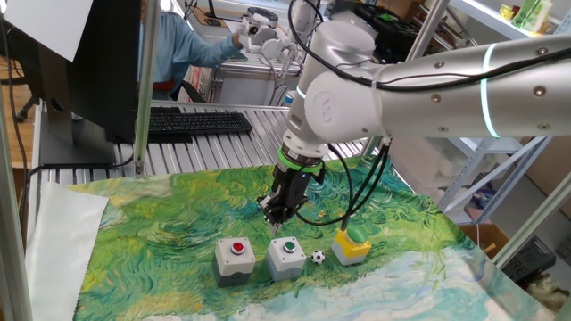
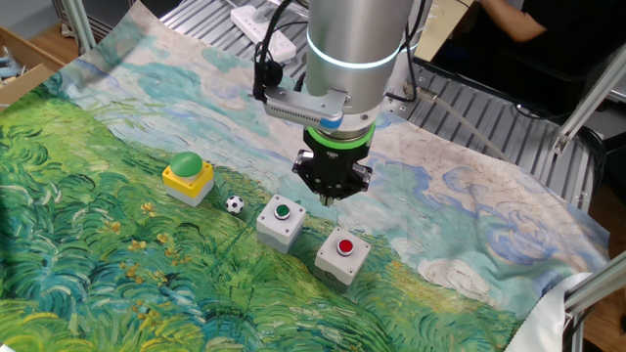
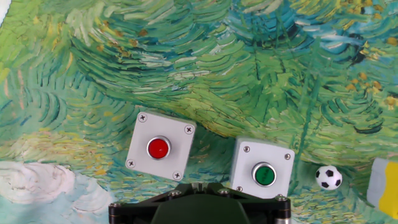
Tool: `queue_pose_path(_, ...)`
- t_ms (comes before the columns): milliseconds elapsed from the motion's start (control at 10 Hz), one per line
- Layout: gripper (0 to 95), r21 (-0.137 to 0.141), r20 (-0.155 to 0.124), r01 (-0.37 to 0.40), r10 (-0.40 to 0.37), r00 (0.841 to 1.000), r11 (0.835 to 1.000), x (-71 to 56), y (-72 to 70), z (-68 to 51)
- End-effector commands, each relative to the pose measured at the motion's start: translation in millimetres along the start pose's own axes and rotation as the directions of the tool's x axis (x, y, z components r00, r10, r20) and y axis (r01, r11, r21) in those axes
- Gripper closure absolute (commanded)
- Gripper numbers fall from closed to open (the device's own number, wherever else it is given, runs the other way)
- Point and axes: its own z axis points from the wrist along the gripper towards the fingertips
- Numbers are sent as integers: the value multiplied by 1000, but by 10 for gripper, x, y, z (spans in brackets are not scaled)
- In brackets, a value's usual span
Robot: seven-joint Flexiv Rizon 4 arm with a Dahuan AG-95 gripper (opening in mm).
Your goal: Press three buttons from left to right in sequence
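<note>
Clenched, empty and pointing down, the tool hovers above the gap between the grey boxes with the red and green round buttons, leftmost two of three.

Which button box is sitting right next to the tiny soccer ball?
The grey box with the green button, the middle one. The ball lies between it and the yellow box, closer to the grey one.

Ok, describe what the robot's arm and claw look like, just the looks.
The arm is made of thick, smooth silver-grey tubes with rounded joints and small dark screws. A glowing pale band rings one section, and a bright green ring sits at the wrist. Below it hangs a compact black claw. Black cables loop loosely beside the wrist.
</note>
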Motion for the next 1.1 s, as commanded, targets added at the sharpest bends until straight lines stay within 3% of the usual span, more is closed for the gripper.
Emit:
queue_pose_path(100, 950, 0, -1, 0, 0, 1000, 1000, -30, 54, -12)
queue_pose_path(500, 950, 3, -2, 1, -1, 1000, 1000, -89, 195, -54)
queue_pose_path(700, 950, 47, -12, -3, 3, 1000, 999, -160, 388, -97)
queue_pose_path(900, 950, 33, -15, -23, 24, 1000, 999, -243, 600, -191)
queue_pose_path(1100, 950, 32, -14, -6, 6, 1000, 999, -255, 671, -230)
